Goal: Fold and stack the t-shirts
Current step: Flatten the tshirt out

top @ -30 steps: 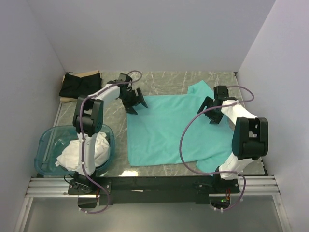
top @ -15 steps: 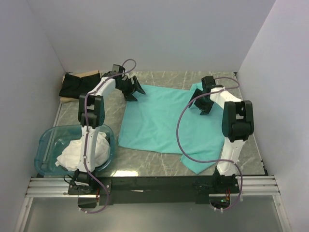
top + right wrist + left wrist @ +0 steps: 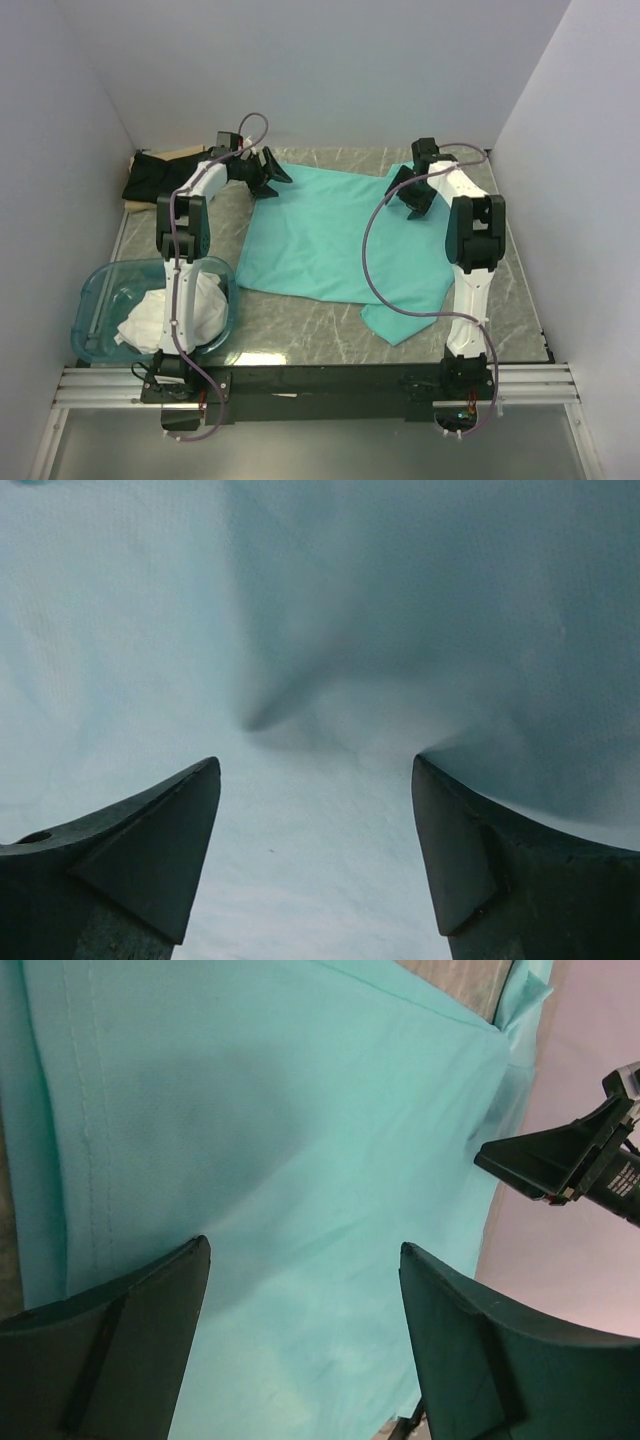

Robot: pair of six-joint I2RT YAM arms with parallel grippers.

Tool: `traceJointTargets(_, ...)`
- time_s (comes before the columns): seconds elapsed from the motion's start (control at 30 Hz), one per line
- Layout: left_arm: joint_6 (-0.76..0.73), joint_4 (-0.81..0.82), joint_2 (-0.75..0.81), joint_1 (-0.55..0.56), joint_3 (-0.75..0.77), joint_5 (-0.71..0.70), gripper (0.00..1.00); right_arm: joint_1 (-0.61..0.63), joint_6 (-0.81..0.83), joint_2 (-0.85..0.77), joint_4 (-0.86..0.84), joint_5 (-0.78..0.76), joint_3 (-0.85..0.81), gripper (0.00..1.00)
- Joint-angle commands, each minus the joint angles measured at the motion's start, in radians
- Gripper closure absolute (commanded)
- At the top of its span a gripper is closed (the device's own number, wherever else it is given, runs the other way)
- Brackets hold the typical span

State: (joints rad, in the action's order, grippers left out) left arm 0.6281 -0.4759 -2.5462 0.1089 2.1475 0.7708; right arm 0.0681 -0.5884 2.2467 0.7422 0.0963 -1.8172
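A mint-teal t-shirt (image 3: 320,230) lies spread flat on the marble table, its top edge near the back. My left gripper (image 3: 272,178) is over its far left corner, open, with the cloth (image 3: 280,1110) lying beneath the spread fingers (image 3: 120,1340). My right gripper (image 3: 408,198) is over its far right part near a sleeve, open, with cloth (image 3: 330,630) between and below its fingers (image 3: 150,850). A black t-shirt (image 3: 160,175) lies folded at the far left. White t-shirts (image 3: 170,315) are piled in the tub.
A translucent blue tub (image 3: 95,290) stands at the near left beside the left arm's base. A tan cardboard sheet (image 3: 185,152) lies under the black shirt. Grey walls close in the left, back and right. The right gripper also shows in the left wrist view (image 3: 570,1160).
Both grippers have moved toward the back wall, and the mint-teal shirt has slid with them, farther back and a little left. It now lies flatter and more spread out.
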Motion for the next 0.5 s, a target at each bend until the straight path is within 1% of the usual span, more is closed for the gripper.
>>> traceJointTargets(0.0, -0.038, 0.069, 0.033, 0.003, 0.028, 0.008, 0.17, 0.006, -0.013, 0.037, 0.065, 0.005, -0.097, 0.17)
traceJointTargets(0.13, -0.03, 0.082, 0.09, 0.003, 0.025, 0.01, 0.17, 0.006, 0.001, 0.03, 0.056, 0.014, -0.123, 0.17)
traceJointTargets(0.17, -0.028, 0.086, 0.104, 0.003, 0.014, 0.01, 0.17, 0.006, 0.012, 0.021, 0.042, 0.041, -0.119, 0.17)
traceJointTargets(0.27, -0.031, 0.094, 0.164, 0.003, -0.011, 0.005, 0.17, 0.006, 0.036, -0.015, 0.016, 0.046, -0.103, 0.17)
traceJointTargets(0.47, -0.097, 0.033, 0.276, 0.005, -0.058, -0.022, 0.17, 0.006, 0.084, -0.111, 0.008, 0.031, -0.068, 0.17)
